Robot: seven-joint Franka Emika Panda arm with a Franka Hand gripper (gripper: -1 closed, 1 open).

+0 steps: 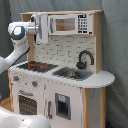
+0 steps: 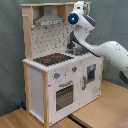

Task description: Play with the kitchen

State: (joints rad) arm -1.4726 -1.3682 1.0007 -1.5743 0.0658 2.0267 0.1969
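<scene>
Gripper (image 1: 42,27) sits up at the top shelf of the kitchen (image 1: 65,95), by the grey hood (image 2: 48,21) and just beside the microwave door (image 1: 64,23); can't tell if fingers are apart or together. Below it: black hob (image 1: 37,65) w/ red rings. Sink (image 1: 73,74) and black faucet (image 1: 84,59) lie below, past the microwave. Oven door (image 2: 64,95) lowest, on front.

My way is open over the hob (image 1: 36,65) and the sink (image 1: 71,74) of the kitchen (image 2: 60,75), up to the tiled back wall, with the grey hood (image 2: 49,21) as a ceiling and only the black faucet (image 1: 83,59) standing up in that space.
</scene>
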